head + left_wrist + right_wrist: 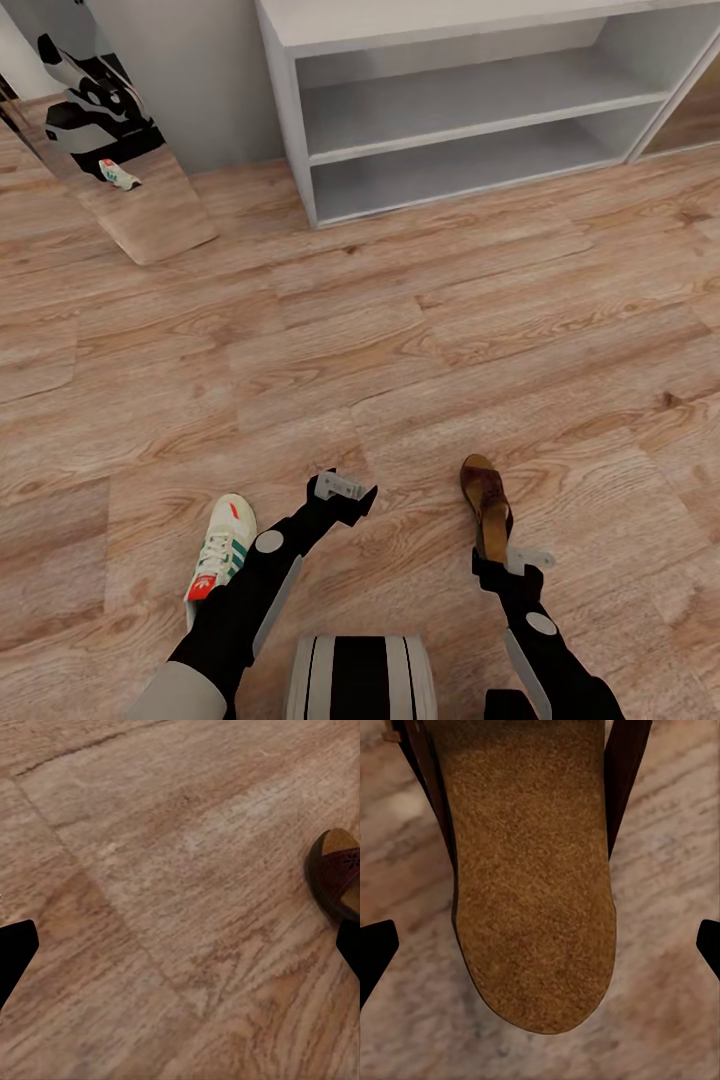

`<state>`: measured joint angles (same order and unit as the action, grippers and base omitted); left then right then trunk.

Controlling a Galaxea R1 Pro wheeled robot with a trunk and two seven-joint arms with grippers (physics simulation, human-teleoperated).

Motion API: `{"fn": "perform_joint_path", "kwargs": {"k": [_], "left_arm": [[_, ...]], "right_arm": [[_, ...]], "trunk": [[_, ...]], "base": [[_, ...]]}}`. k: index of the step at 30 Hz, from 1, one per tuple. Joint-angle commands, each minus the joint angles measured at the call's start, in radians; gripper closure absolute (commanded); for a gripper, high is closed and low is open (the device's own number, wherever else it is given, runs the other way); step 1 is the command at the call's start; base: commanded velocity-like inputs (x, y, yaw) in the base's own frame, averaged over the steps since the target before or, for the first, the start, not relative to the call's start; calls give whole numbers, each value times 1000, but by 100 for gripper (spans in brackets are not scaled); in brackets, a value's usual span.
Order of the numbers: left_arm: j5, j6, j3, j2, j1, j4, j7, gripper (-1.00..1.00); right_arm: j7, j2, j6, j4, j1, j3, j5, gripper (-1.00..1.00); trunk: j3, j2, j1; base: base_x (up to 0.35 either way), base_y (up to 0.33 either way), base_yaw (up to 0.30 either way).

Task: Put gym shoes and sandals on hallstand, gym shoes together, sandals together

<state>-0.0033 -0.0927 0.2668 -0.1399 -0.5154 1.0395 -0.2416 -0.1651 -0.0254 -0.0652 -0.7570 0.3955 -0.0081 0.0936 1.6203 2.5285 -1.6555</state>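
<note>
One gym shoe (222, 548), white with green stripes and an orange-red toe, lies on the corridor floor (400, 350) just left of my left forearm. A single dark brown sandal (487, 500) lies on the floor at the lower right, and its toe also shows in the left wrist view (337, 874). My right gripper (517, 560) hangs open above its heel, and the tan insole (532, 892) sits between the spread fingertips (376, 952). My left gripper (340, 488) is open over bare planks (180, 952). The hallstand (460, 110) stands ahead, both shelf slots bare.
A tall mirror (110, 150) leans on the wall at the far left; it reflects the robot and a sneaker (120, 175). My own base (360, 675) shows at the bottom. Wide wood flooring lies between me and the rack.
</note>
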Motion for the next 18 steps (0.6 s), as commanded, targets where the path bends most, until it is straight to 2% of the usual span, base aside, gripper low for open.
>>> {"fn": "perform_joint_path", "kwargs": {"k": [1,13,18], "left_arm": [[0,-6,-1,0,0,1,-4,-100],[0,1,-1,0,0,1,-2,-100],[0,0,-1,0,0,1,-2,-100]], "right_arm": [[-2,0,-6,0,0,2,10,-100],[-2,-1,-10,0,0,1,9,-100],[-2,-1,-10,0,0,2,9,-100]], "trunk": [[1,0,0],[7,0,0],[7,0,0]], "base": [[0,0,0],[3,0,0],[131,0,0]]}}
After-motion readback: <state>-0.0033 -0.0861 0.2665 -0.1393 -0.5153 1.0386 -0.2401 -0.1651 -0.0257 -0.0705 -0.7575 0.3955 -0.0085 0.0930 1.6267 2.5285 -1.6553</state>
